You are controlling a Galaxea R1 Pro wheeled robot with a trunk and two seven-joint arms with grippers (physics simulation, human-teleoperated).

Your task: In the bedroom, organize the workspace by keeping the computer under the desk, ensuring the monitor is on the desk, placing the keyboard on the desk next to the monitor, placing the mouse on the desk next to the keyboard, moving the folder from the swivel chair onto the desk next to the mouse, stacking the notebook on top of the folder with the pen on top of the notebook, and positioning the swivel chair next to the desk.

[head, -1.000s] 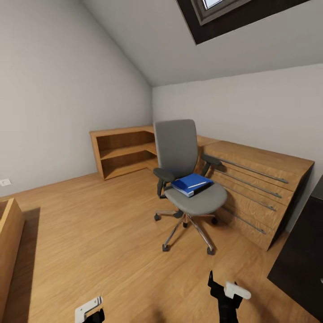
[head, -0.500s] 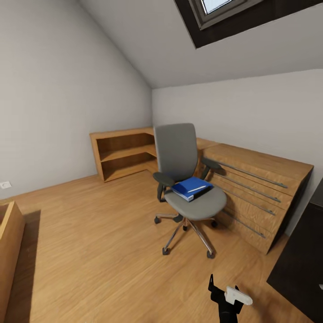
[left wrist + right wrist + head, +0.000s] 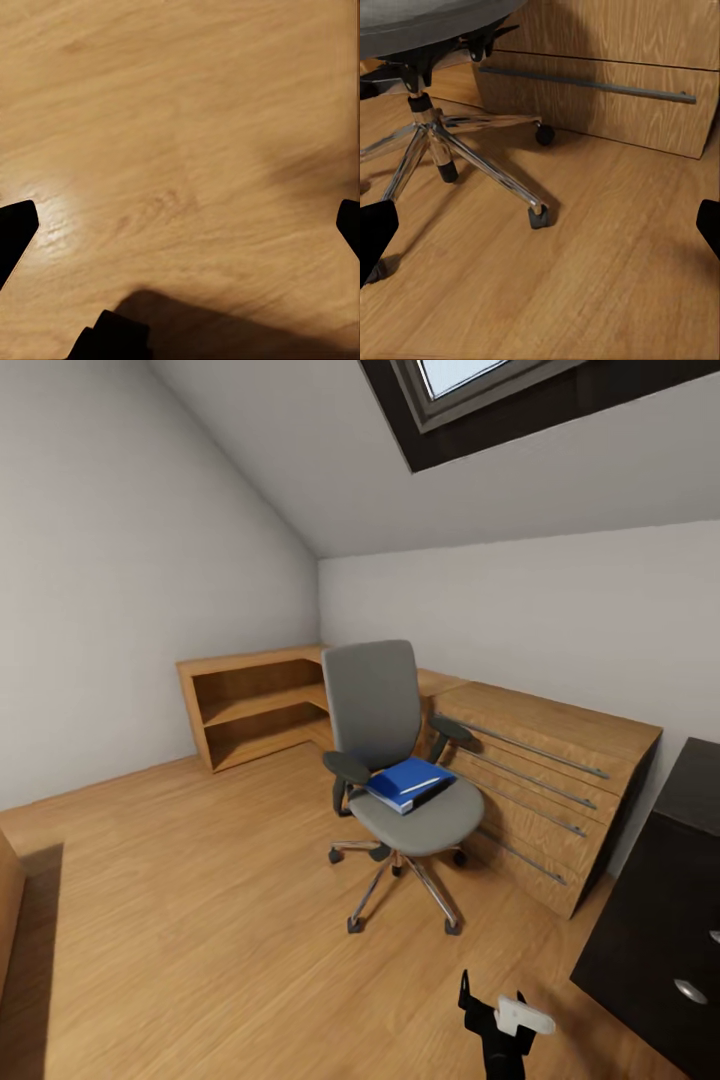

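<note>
Head view: a grey swivel chair (image 3: 395, 760) stands on the wood floor (image 3: 200, 900) beside a wooden drawer unit (image 3: 540, 780); a blue folder (image 3: 410, 782) lies on its seat; the right gripper (image 3: 500, 1020) shows at the bottom edge. Left wrist view: the left gripper (image 3: 180, 225) hangs spread wide over bare floor. Right wrist view: fingers splayed apart, facing the chair's chrome base (image 3: 465, 154).

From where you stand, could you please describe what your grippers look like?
In the head view, the right gripper is matte black with a white block beside it. In both wrist views the fingers appear as plain black tips, without visible markings or cables.
</note>
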